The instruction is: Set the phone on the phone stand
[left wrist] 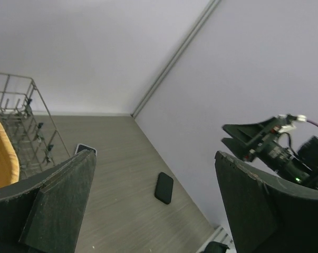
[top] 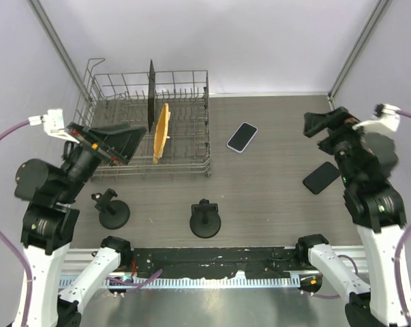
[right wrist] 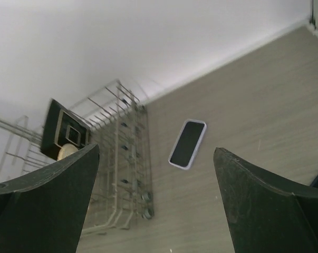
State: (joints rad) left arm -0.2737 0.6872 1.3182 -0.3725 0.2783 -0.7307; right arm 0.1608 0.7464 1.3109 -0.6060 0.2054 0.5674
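Note:
A phone in a pale case (top: 242,137) lies screen up on the table right of the dish rack. It also shows in the right wrist view (right wrist: 188,143) and partly in the left wrist view (left wrist: 85,149). A black phone (top: 321,178) lies further right, below my right gripper, and shows in the left wrist view (left wrist: 164,187). Two black phone stands sit near the front: one on the left (top: 113,211) and one in the middle (top: 205,219). My left gripper (top: 125,144) is open and empty, raised over the rack's near left corner. My right gripper (top: 322,133) is open and empty, raised at the right.
A wire dish rack (top: 191,102) stands at the back left, holding a yellow plate (top: 161,133) and an upright black plate (top: 151,95). The rack shows in the right wrist view (right wrist: 116,158). Pale walls close in the back and both sides.

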